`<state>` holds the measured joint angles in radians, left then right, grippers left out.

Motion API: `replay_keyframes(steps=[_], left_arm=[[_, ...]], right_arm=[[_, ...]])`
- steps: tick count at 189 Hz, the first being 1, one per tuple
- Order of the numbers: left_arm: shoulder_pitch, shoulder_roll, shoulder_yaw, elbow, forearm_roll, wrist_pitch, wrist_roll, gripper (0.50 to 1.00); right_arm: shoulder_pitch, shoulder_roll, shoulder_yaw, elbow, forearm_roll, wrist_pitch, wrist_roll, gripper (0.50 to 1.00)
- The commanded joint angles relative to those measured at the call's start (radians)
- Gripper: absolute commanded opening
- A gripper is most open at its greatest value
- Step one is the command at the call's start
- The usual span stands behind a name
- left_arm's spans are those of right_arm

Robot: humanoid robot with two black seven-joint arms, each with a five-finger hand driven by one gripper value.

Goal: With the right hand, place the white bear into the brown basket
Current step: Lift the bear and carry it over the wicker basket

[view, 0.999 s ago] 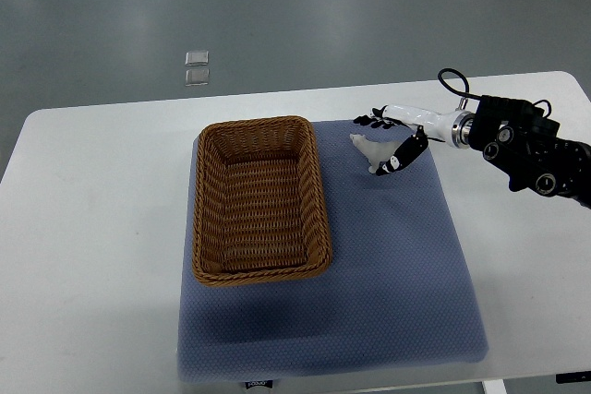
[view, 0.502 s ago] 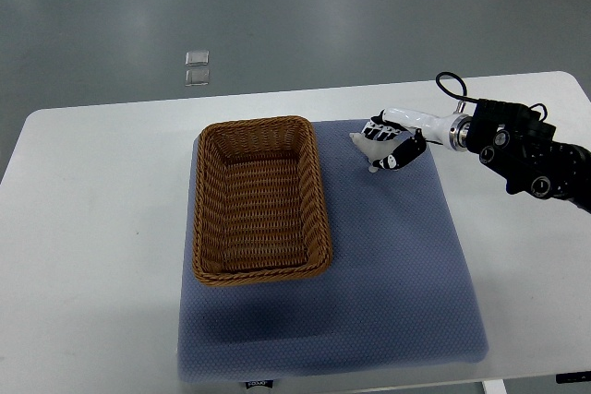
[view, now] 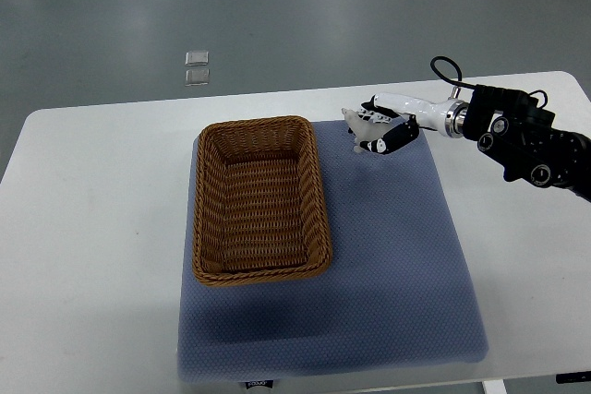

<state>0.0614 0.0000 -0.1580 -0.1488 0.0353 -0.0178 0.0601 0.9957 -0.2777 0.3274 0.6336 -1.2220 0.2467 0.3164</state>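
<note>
Top view. Right hand (view: 380,129), entering from the right edge, has its black-tipped fingers (view: 395,137) curled around the white bear (view: 358,128), in the upper centre of the frame over the far edge of the blue mat (view: 388,265). Brown basket (view: 261,198) sits on the mat left of centre, near the bear but apart from it. A small label (view: 260,383) at the mat's lower edge is too small to read. White table (view: 92,228) carries all items.

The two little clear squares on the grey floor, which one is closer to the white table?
The lower small clear square; it sits just below the upper small clear square, nearer the white table edge.
</note>
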Motion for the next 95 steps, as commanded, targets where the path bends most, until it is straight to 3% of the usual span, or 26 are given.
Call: replay_keyframes(steps=[1, 53, 95], left_arm=[[0.000, 0.000, 0.000, 0.000, 0.000, -0.001, 0.000, 1.000], [0.000, 0.000, 0.000, 0.000, 0.000, -0.001, 0.000, 1.000], [0.000, 0.000, 0.000, 0.000, 0.001, -0.001, 0.000, 1.000]], right_arm=[[0.032, 0.000, 0.001, 0.023, 0.001, -0.001, 0.032, 0.500], [0.066, 0.008, 0.001, 0.144, -0.002, -0.010, 0.087, 0.500], [0.092, 0.106, -0.004, 0.155, -0.082, -0.027, 0.089, 0.500]])
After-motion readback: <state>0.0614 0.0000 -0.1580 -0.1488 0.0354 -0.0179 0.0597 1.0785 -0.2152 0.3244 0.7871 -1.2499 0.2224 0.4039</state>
